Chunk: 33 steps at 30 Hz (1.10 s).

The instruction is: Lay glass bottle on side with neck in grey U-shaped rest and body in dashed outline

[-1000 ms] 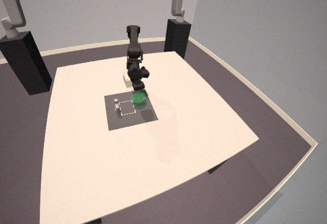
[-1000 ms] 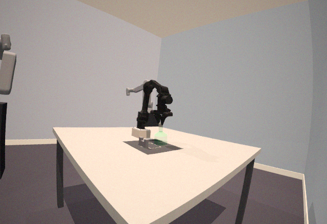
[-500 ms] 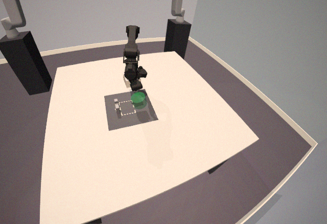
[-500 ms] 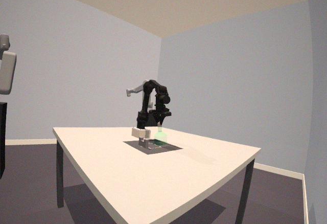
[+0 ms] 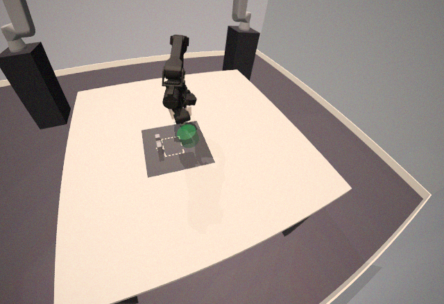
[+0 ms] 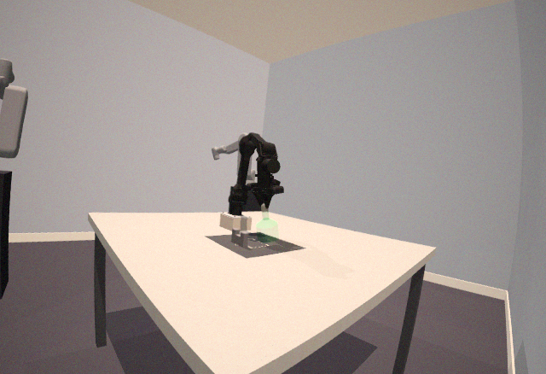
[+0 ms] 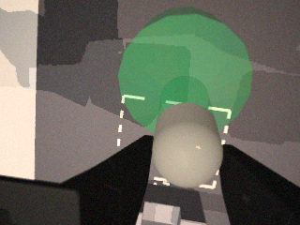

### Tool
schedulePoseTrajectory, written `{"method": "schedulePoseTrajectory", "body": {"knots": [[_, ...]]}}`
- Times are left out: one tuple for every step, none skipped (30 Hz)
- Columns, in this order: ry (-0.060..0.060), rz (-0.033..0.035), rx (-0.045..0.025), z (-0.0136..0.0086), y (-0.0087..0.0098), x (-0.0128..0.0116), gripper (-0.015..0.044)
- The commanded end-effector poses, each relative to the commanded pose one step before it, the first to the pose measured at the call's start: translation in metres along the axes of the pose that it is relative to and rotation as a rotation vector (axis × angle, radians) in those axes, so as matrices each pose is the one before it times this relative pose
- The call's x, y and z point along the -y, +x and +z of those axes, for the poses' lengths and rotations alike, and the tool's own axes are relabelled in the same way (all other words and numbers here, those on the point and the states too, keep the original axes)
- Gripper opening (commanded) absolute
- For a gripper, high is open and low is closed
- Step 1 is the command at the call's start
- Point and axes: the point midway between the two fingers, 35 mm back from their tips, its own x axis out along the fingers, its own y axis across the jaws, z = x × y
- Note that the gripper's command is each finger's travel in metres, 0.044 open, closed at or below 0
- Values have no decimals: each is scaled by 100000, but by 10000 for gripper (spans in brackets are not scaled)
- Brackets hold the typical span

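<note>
A cream table (image 5: 125,221) (image 6: 264,308) (image 7: 16,136) — a dark grey mat (image 5: 154,167) (image 6: 273,249) (image 7: 70,136) lies flat on it.

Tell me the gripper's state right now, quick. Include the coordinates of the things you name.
Gripper (image 6: 264,205) (image 7: 186,149): closed on the neck of the upright glass bottle (image 5: 186,132) (image 6: 267,230) (image 7: 220,61), one finger on each side.

On the table (image 5: 229,200) (image 6: 281,290) lies 1 mat (image 5: 154,166) (image 6: 251,253); on it, the U-shaped rest (image 5: 159,144) (image 6: 240,238) stands beside 1 dashed outline (image 5: 173,155) (image 7: 120,123). 2 pedestals (image 5: 34,89) (image 5: 239,49) stand beyond the table.
</note>
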Motion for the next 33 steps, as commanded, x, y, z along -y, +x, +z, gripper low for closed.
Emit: {"method": "schedulePoseTrajectory", "body": {"knots": [[249,20,-1067,-920,-145,85,125],[-55,-4,200,-83,-8,-3,125],[-54,-4,199,-83,-8,-3,125],[-54,-5,197,-83,-8,-3,125],[-53,-6,196,-83,-8,-3,125],[-52,-6,194,-84,-8,-4,125],[-52,-7,193,-84,-7,-4,125],[-51,-8,192,-84,-7,-4,125],[-51,-9,191,-85,-7,-4,125],[-51,-9,189,-86,-7,-4,125],[-50,-10,187,-86,-7,-4,125],[-49,-10,185,-86,-6,-4,125],[-49,-11,184,-86,-6,-4,125],[-48,-11,183,-86,-6,-4,125],[-48,-12,182,-87,-6,-4,125],[-47,-12,181,-88,-5,-4,125],[-47,-13,179,-88,-5,-5,125],[-46,-13,177,-89,-5,-5,125],[-45,-14,175,-89,-5,-5,125],[-44,-15,173,-89,-4,-5,125],[-44,-15,172,-90,-4,-5,125],[-43,-16,170,-90,-4,-5,125],[-42,-17,168,-90,-3,-5,125],[-42,-17,167,-91,-3,-5,125],[-41,-18,165,-92,-3,-5,125],[-40,-19,162,-93,-2,-5,125],[-40,-20,160,-93,-2,-6,125],[-39,-21,158,-93,-2,-6,125],[-38,-22,156,-94,-2,-6,125],[-37,-22,153,-94,-1,-6,125],[-37,-23,151,-95,-1,-6,125],[-36,-24,149,-96,0,-6,125],[-36,-25,147,-97,0,-6,125]]}}
